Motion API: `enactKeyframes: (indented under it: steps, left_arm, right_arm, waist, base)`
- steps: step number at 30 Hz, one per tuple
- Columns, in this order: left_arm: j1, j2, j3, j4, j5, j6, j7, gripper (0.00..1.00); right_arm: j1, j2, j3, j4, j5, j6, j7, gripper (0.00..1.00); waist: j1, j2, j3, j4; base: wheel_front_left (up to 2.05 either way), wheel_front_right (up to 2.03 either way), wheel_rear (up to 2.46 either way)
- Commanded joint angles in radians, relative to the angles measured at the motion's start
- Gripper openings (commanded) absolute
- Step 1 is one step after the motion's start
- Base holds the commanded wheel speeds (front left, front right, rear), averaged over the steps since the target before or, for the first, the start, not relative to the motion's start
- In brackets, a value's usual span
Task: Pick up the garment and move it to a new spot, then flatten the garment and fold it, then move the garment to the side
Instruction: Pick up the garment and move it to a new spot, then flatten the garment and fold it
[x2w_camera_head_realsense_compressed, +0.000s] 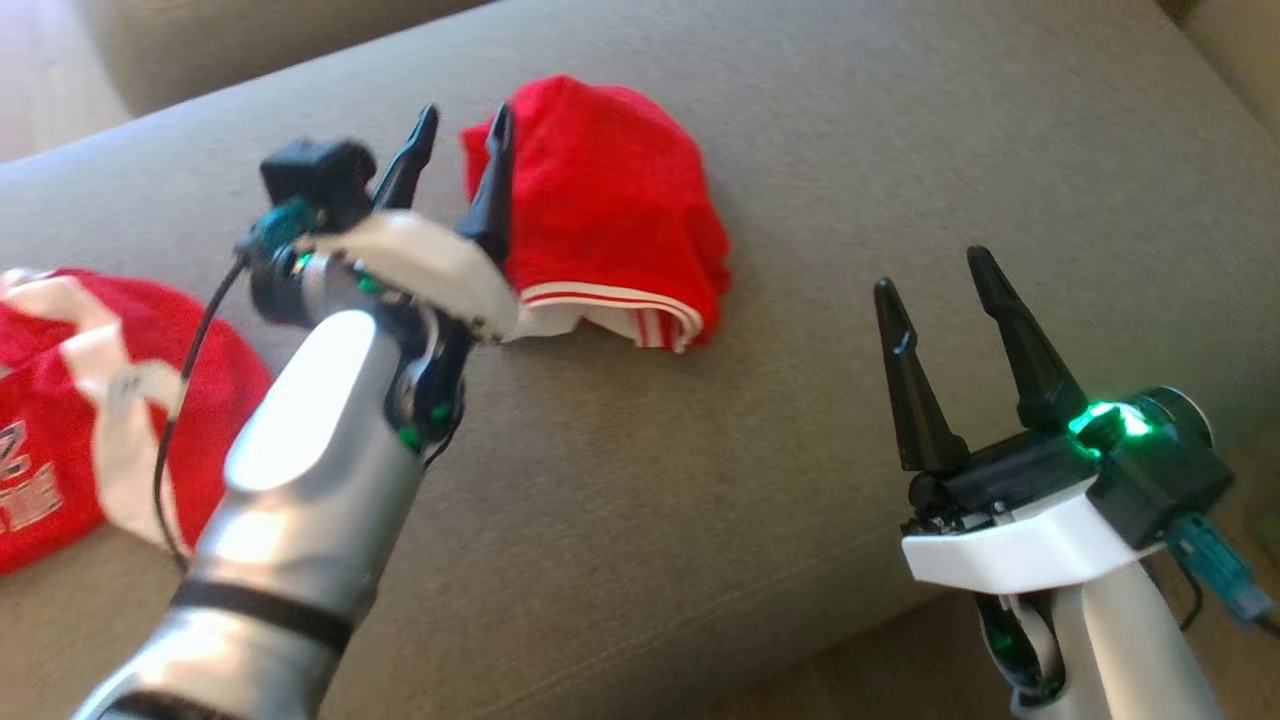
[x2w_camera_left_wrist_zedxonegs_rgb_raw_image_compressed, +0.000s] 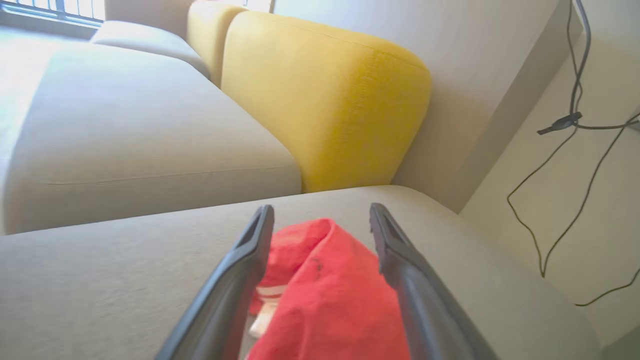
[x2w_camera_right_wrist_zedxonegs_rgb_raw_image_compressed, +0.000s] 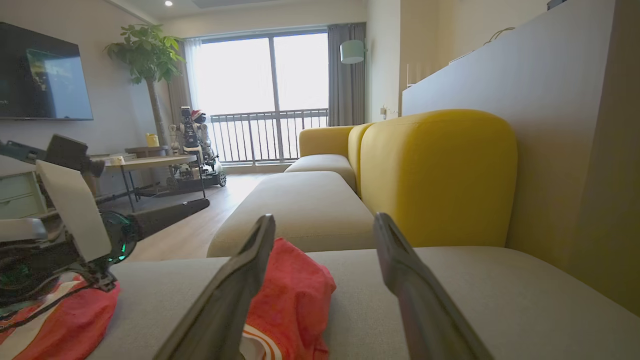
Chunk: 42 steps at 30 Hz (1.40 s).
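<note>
The left gripper (x2w_camera_head_realsense_compressed: 465, 125) stands with fingers apart, holding nothing; the red garment (x2w_camera_head_realsense_compressed: 610, 210) lies bunched on the sofa cushion (x2w_camera_head_realsense_compressed: 700, 480) just beyond its tips. The right gripper (x2w_camera_head_realsense_compressed: 932, 268), also spread, hovers well aside. Flattening, folding and moving aside look undone.

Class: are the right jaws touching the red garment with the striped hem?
Apart. The head view shows bare sofa between the right jaws and the red garment.

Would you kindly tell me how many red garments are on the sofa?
2. One red garment lies bunched on the cushion beside the left gripper; the other garment, with white lettering, lies at the far left, partly cut off. Others may be out of view.
</note>
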<state>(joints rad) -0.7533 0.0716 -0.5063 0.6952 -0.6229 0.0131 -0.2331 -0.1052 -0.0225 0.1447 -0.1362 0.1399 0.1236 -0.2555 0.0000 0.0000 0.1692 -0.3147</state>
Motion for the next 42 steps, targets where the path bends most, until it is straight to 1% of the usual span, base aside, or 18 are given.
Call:
enactKeyframes:
  steps: [1,3,5,8,9,10,11,14,17,20,24,29,34,36,38,40,42]
  left_arm:
    - [0.030,0.056,0.026,-0.056,0.018,0.003,-0.014,1.00]
    - [0.099,0.088,0.027,-0.109,0.038,0.021,-0.020,1.00]
    - [0.184,0.116,0.030,-0.170,0.066,0.059,-0.025,1.00]
    - [0.330,0.139,0.036,-0.286,0.104,0.105,-0.028,1.00]
    - [0.378,0.142,0.050,-0.330,0.112,0.119,-0.028,1.00]
    - [0.378,0.142,0.050,-0.330,0.112,0.119,-0.028,1.00]
    - [0.423,0.141,0.061,-0.371,0.125,0.131,-0.028,1.00]
    - [0.537,0.148,0.082,-0.480,0.210,0.168,-0.028,1.00]
    - [0.636,0.111,0.117,-0.570,0.256,0.189,-0.028,1.00]
    - [0.704,0.071,0.160,-0.640,0.298,0.185,-0.029,1.00]
    - [0.771,0.033,0.205,-0.698,0.355,0.151,-0.029,1.00]
    - [0.800,0.001,0.233,-0.700,0.395,0.105,-0.029,1.00]
    - [0.792,-0.014,0.239,-0.688,0.410,0.073,-0.029,1.00]
    - [0.792,-0.017,0.237,-0.682,0.413,0.063,-0.029,1.00]
    - [0.789,-0.020,0.228,-0.674,0.415,0.052,-0.029,1.00]
    - [0.784,-0.021,0.221,-0.671,0.414,0.047,-0.029,1.00]
    - [0.777,-0.021,0.206,-0.669,0.407,0.044,-0.029,1.00]
  right_arm:
    - [0.003,0.001,0.013,-0.019,-0.017,0.007,-0.006,1.00]
    - [0.018,0.001,-0.006,-0.002,-0.036,0.007,-0.006,1.00]
    - [0.036,0.001,-0.040,0.017,-0.039,0.007,-0.006,1.00]
    - [0.058,0.001,-0.079,0.040,-0.049,0.007,-0.006,1.00]
    - [0.065,0.001,-0.088,0.046,-0.052,0.007,-0.006,1.00]
    - [0.065,0.001,-0.088,0.046,-0.052,0.007,-0.006,1.00]
    - [0.073,0.001,-0.101,0.051,-0.057,0.007,-0.006,1.00]
    - [0.096,0.001,-0.122,0.068,-0.073,0.007,-0.006,1.00]
    - [0.115,0.001,-0.137,0.082,-0.086,0.007,-0.006,1.00]
    - [0.126,0.001,-0.155,0.091,-0.087,0.007,-0.006,1.00]
    - [0.132,0.001,-0.165,0.107,-0.083,0.007,-0.006,1.00]
    - [0.139,0.001,-0.175,0.128,-0.091,0.007,-0.006,1.00]
    - [0.126,0.001,-0.211,0.168,-0.123,0.007,-0.006,1.00]
    - [0.107,0.001,-0.220,0.200,-0.145,0.007,-0.006,1.00]
    - [0.066,0.001,-0.234,0.270,-0.183,0.007,-0.006,1.00]
    - [0.032,0.001,-0.240,0.335,-0.251,0.007,-0.006,1.00]
    - [-0.005,0.001,-0.258,0.408,-0.292,0.007,-0.006,1.00]
  waist:
    - [0.0000,0.0000,-0.042,0.067]
    - [0.0000,0.0000,-0.061,0.107]
    - [0.0000,0.0000,-0.081,0.144]
    - [0.0000,0.0000,-0.106,0.196]
    - [0.0000,0.0000,-0.113,0.210]
    - [0.0000,0.0000,-0.113,0.210]
    - [0.0000,0.0000,-0.122,0.228]
    - [0.0000,0.0000,-0.145,0.265]
    - [0.0000,0.0000,-0.162,0.291]
    - [0.0000,0.0000,-0.172,0.308]
    - [0.0000,0.0000,-0.177,0.322]
    - [0.0000,0.0000,-0.181,0.347]
    - [0.0000,0.0000,-0.175,0.382]
    - [0.0000,0.0000,-0.168,0.397]
    - [0.0000,0.0000,-0.150,0.421]
    - [0.0000,0.0000,-0.135,0.439]
    - [0.0000,0.0000,-0.122,0.458]
  base:
    - [0.00,0.00,0.00]
    - [0.00,0.00,0.00]
    - [0.00,0.00,0.00]
    - [0.00,0.00,0.00]
    - [0.00,0.00,0.00]
    - [0.00,0.00,0.00]
    - [0.00,0.00,0.00]
    - [0.00,0.00,0.00]
    - [0.00,0.00,0.00]
    - [0.00,0.00,0.00]
    - [0.00,0.00,0.00]
    - [0.00,0.00,0.00]
    - [0.00,0.00,0.00]
    - [0.00,0.00,0.00]
    - [0.00,0.00,0.00]
    - [0.00,0.00,0.00]
    - [0.00,0.00,0.00]
